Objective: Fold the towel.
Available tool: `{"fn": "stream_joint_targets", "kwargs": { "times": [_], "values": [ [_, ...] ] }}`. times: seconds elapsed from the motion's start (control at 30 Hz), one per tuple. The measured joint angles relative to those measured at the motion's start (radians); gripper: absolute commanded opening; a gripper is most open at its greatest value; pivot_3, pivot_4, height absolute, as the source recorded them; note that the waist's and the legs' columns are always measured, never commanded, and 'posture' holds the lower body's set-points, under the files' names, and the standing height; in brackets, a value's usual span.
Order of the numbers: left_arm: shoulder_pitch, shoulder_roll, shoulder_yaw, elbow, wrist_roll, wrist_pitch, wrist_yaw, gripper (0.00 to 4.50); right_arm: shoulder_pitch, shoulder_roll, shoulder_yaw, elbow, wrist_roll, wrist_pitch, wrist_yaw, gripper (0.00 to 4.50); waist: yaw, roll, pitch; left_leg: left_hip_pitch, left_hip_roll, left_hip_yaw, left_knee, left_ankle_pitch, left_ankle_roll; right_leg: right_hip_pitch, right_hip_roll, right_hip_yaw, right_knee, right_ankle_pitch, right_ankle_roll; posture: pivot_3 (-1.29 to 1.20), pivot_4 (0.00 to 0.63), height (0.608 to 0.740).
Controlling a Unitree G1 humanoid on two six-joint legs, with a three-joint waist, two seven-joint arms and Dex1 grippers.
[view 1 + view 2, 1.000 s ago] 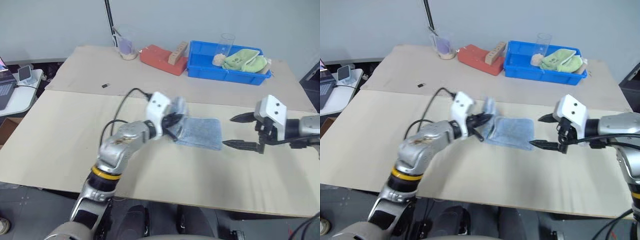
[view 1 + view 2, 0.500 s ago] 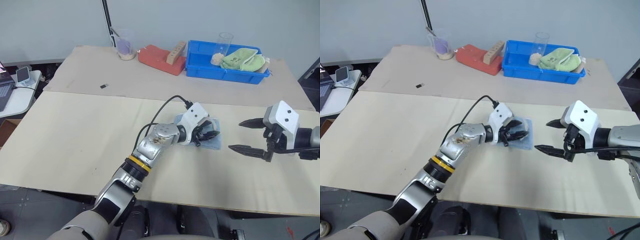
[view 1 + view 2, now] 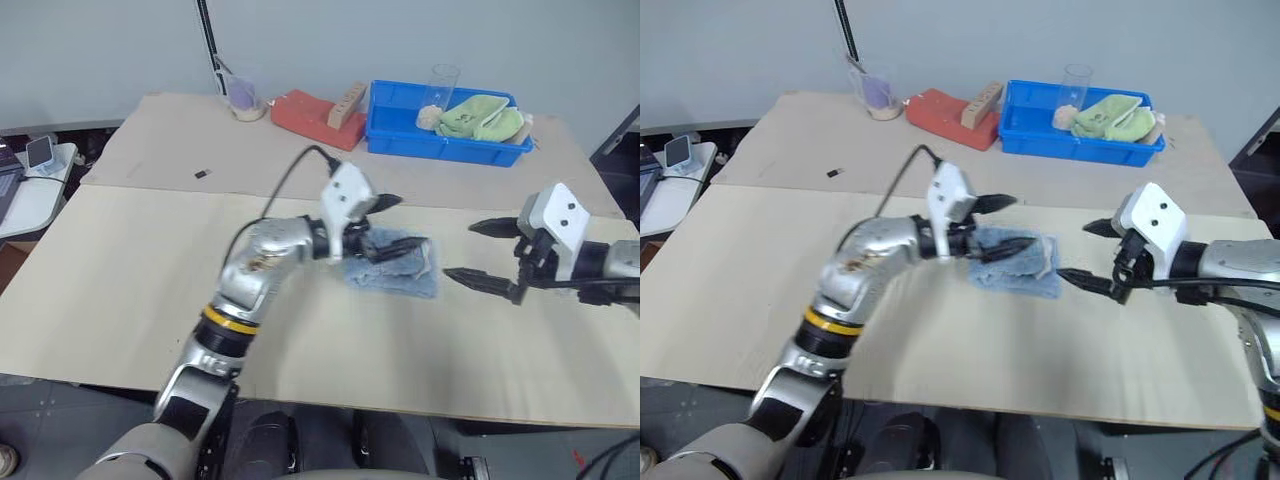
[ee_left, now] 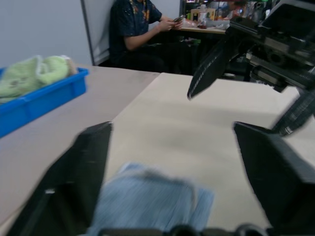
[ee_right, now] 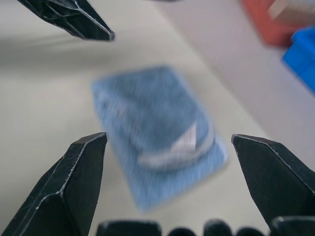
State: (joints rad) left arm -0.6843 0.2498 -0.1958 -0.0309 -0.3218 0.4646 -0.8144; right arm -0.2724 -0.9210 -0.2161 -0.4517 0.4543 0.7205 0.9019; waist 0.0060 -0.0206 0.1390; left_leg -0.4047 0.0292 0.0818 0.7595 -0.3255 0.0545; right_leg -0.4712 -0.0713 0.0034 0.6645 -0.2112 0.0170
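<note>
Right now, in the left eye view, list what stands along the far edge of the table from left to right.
Cup → red block → wooden piece → blue bin → clear glass → green cloth.

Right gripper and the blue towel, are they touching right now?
Apart. In the right wrist view the right gripper stands open with the towel lying flat on the table beyond its fingertips.

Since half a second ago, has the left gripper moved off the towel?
Yes. The left gripper has lifted and drawn back to the left, open above the towel, which lies folded on the table.
</note>
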Motion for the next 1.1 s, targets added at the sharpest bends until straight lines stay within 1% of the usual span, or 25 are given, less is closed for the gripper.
{"fn": "stream_joint_targets", "kwargs": {
  "times": [0.07,0.13,0.17,0.2,0.33,0.4,0.43,0.53,0.6,0.7,0.77,0.97,1.07,1.1],
  "values": [
    [0.011,0.027,0.034,0.01,0.002,0.001,0.01,1.69,-0.027,0.067,0.022,0.0,-0.002,0.006,-0.062,3.63,0.004,0.0,0.0,0.0,0.0,0.0,0.0,0.0,0.0,0.0,0.0,0.0,0.0,0.0,0.0,0.0,0.15,0.669],
    [0.011,0.028,0.044,0.026,0.008,-0.004,0.026,0.66,-0.041,0.123,0.056,-0.004,-0.01,0.007,-0.12,2.96,0.013,0.0,0.0,0.0,-0.002,-0.001,0.001,0.0,0.0,0.001,-0.003,-0.002,0.0,0.0,0.0,0.0,0.15,0.669],
    [0.011,0.021,0.042,0.04,0.018,-0.01,0.035,0.21,-0.042,0.152,0.086,-0.01,-0.022,0.007,-0.149,2.61,0.016,0.0,0.0,-0.001,-0.003,-0.001,0.001,0.0,0.0,0.001,-0.004,-0.002,-0.001,0.0,0.001,0.0,0.15,0.669],
    [0.011,0.009,0.037,0.054,0.029,-0.017,0.044,0.0,-0.042,0.174,0.117,-0.011,-0.039,0.007,-0.173,2.3,0.017,0.0,0.0,-0.001,-0.004,-0.001,0.002,0.0,0.0,0.001,-0.004,-0.002,-0.001,0.0,0.001,0.0,0.15,0.669],
    [0.011,-0.066,-0.021,0.136,0.088,-0.088,0.073,0.0,-0.047,0.289,0.253,0.042,-0.143,-0.021,-0.285,0.87,0.017,0.0,0.0,-0.002,-0.01,0.0,0.004,0.0,0.002,0.001,-0.006,-0.001,-0.001,0.001,0.003,0.0,0.15,0.669],
    [0.009,-0.129,-0.049,0.23,0.124,-0.14,0.1,0.0,-0.061,0.357,0.308,0.129,-0.221,-0.068,-0.36,0.2,0.015,0.0,0.0,-0.002,-0.012,0.0,0.004,0.0,0.003,0.002,-0.007,-0.001,-0.001,0.001,0.003,0.0,0.15,0.669],
    [0.009,-0.157,-0.061,0.277,0.138,-0.161,0.111,0.0,-0.063,0.375,0.329,0.172,-0.253,-0.093,-0.387,0.03,0.015,0.0,0.0,-0.003,-0.012,0.0,0.004,0.001,0.003,0.001,-0.008,-0.001,-0.001,0.002,0.004,0.0,0.15,0.669],
    [0.006,-0.201,-0.075,0.426,0.183,-0.209,0.148,0.0,-0.061,0.412,0.343,0.293,-0.323,-0.156,-0.453,0.03,0.008,0.0,0.0,-0.003,-0.012,0.0,0.004,0.001,0.003,0.001,-0.007,-0.001,-0.001,0.002,0.004,0.0,0.15,0.669],
    [0.002,-0.214,-0.083,0.528,0.217,-0.24,0.174,0.0,-0.051,0.417,0.339,0.338,-0.354,-0.181,-0.485,0.03,0.005,0.0,0.0,-0.003,-0.012,0.0,0.003,0.001,0.003,0.0,-0.007,-0.001,0.0,0.002,0.004,0.0,0.15,0.669],
    [-0.024,-0.223,-0.089,0.631,0.255,-0.307,0.193,0.0,-0.016,0.41,0.312,0.332,-0.361,-0.193,-0.494,0.03,0.006,0.0,0.0,-0.003,-0.011,-0.001,0.003,0.0,0.003,0.001,-0.007,-0.001,0.0,0.002,0.004,0.0,0.15,0.669],
    [-0.038,-0.223,-0.09,0.666,0.273,-0.337,0.195,0.0,0.016,0.399,0.291,0.305,-0.36,-0.189,-0.492,0.03,0.007,0.0,0.0,-0.002,-0.012,-0.002,0.003,0.0,0.004,0.002,-0.008,-0.001,0.0,0.002,0.004,0.0,0.15,0.669],
    [-0.045,-0.221,-0.077,0.692,0.281,-0.373,0.189,0.0,0.11,0.362,0.219,0.209,-0.349,-0.141,-0.48,0.03,0.005,0.0,-0.001,-0.002,-0.011,-0.003,0.004,0.0,0.004,0.003,-0.007,-0.001,0.0,0.002,0.005,0.0,0.15,0.669],
    [-0.014,-0.202,-0.056,0.602,0.258,-0.329,0.159,0.0,0.128,0.349,0.18,0.147,-0.329,-0.111,-0.468,0.03,-0.002,0.0,-0.001,-0.004,-0.01,-0.002,0.003,0.0,0.004,0.0,-0.006,0.0,0.0,0.002,0.005,0.0,0.15,0.669],
    [0.001,-0.196,-0.046,0.541,0.241,-0.289,0.154,0.0,0.123,0.348,0.164,0.127,-0.32,-0.099,-0.467,0.03,-0.004,0.0,-0.001,-0.005,-0.01,-0.003,0.003,0.0,0.004,-0.001,-0.006,0.0,0.001,0.002,0.004,0.0,0.15,0.669]
  ]
}}
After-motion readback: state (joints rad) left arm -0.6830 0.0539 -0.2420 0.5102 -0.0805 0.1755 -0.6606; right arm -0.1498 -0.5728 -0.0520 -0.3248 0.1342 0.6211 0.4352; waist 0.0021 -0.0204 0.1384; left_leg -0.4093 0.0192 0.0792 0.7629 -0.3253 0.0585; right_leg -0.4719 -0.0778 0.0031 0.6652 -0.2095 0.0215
